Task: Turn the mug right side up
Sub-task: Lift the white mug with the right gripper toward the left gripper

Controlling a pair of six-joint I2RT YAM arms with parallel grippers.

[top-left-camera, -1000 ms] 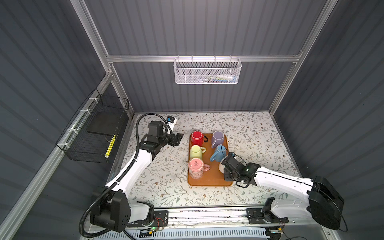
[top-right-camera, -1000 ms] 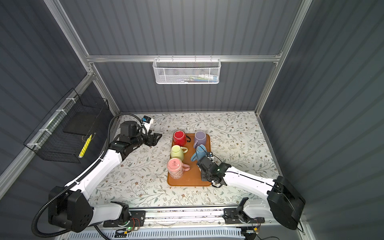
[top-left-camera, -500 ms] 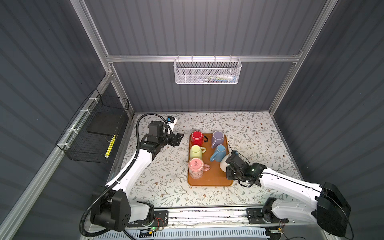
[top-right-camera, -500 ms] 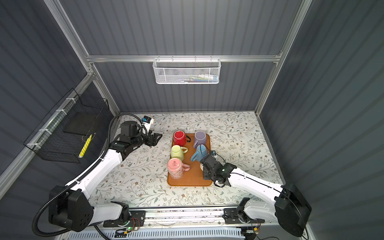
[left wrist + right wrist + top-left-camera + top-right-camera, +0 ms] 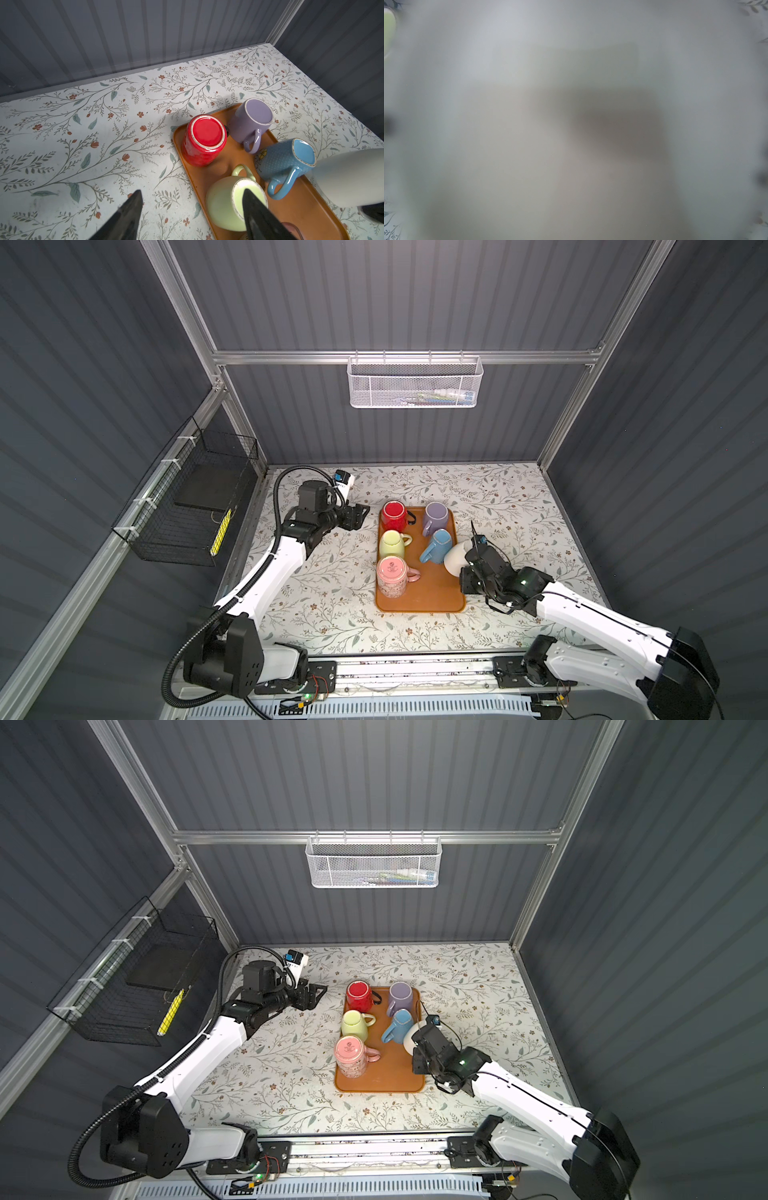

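Observation:
The white mug (image 5: 454, 557) (image 5: 409, 1036) hangs tilted over the right rim of the orange tray (image 5: 419, 601) (image 5: 386, 1077). My right gripper (image 5: 466, 568) (image 5: 418, 1048) is shut on it; the fingers are hidden behind the mug. In the right wrist view the blurred white mug (image 5: 571, 93) fills the picture. In the left wrist view the white mug (image 5: 351, 178) shows at the edge. My left gripper (image 5: 365, 512) (image 5: 322, 992) (image 5: 192, 192) is open and empty, hovering left of the tray near the red mug (image 5: 393, 515).
On the tray stand upside-down mugs: red (image 5: 205, 139), purple (image 5: 434, 517), blue (image 5: 436, 546), green (image 5: 391, 544) and pink (image 5: 391, 576). A black wire basket (image 5: 195, 510) hangs on the left wall. A white mesh basket (image 5: 413, 381) hangs on the back wall.
My right gripper has carried the white mug a little to the right and back, from over the tray to its right rim. The left arm has not moved.

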